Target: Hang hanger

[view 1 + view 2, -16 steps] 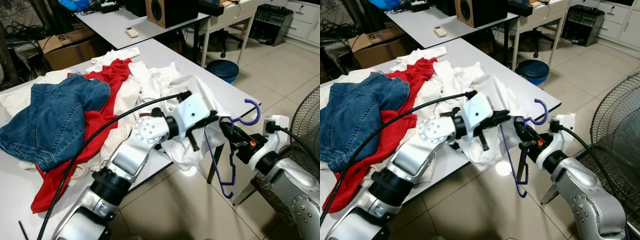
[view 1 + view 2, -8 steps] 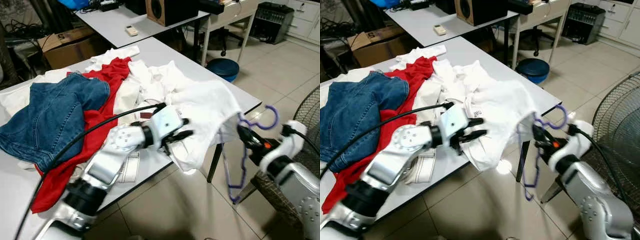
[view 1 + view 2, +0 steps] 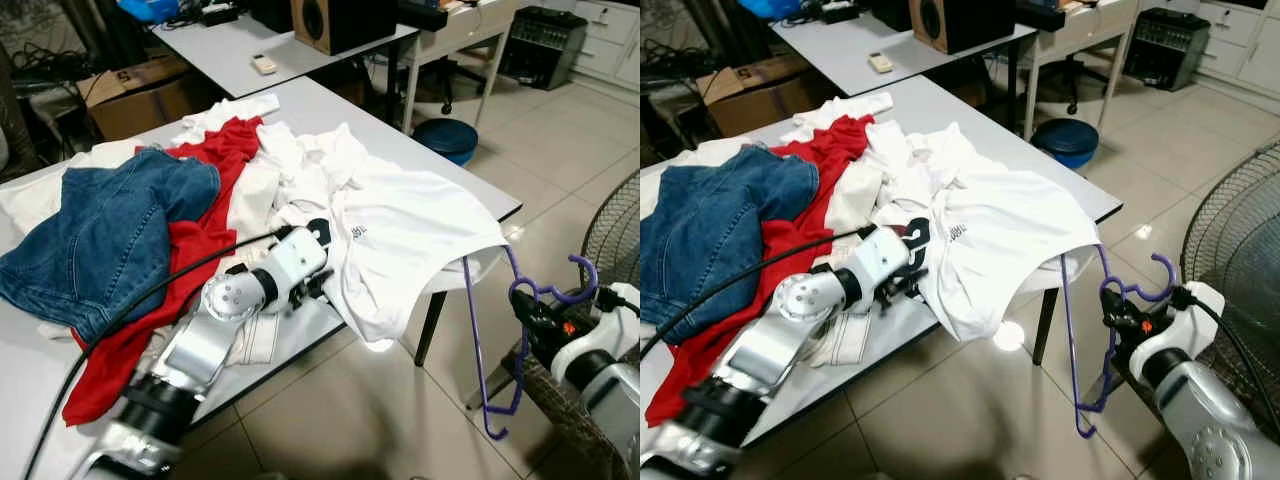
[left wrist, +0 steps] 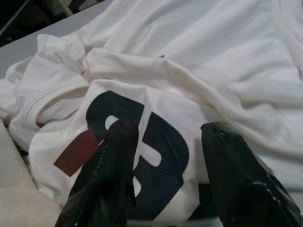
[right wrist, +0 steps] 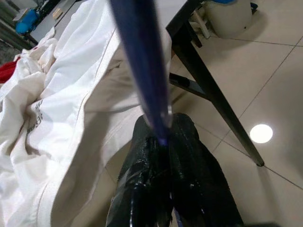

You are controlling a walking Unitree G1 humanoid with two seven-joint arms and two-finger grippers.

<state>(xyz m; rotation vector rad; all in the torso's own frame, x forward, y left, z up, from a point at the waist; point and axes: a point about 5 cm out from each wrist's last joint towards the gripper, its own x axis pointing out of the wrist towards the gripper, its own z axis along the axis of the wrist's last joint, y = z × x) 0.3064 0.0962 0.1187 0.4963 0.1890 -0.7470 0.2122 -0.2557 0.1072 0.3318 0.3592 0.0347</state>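
Two grippers we can see at work. Our right gripper (image 3: 528,305), right of the table (image 3: 300,100) and off its edge, has its fingers clamped on the purple hanger (image 3: 495,345), whose one end reaches under the white shirt (image 3: 410,235) draped over the near right corner. Our left gripper (image 4: 163,170), fingers apart, hovers just above that shirt's printed part, near jeans (image 3: 100,235) and a red garment (image 3: 200,240).
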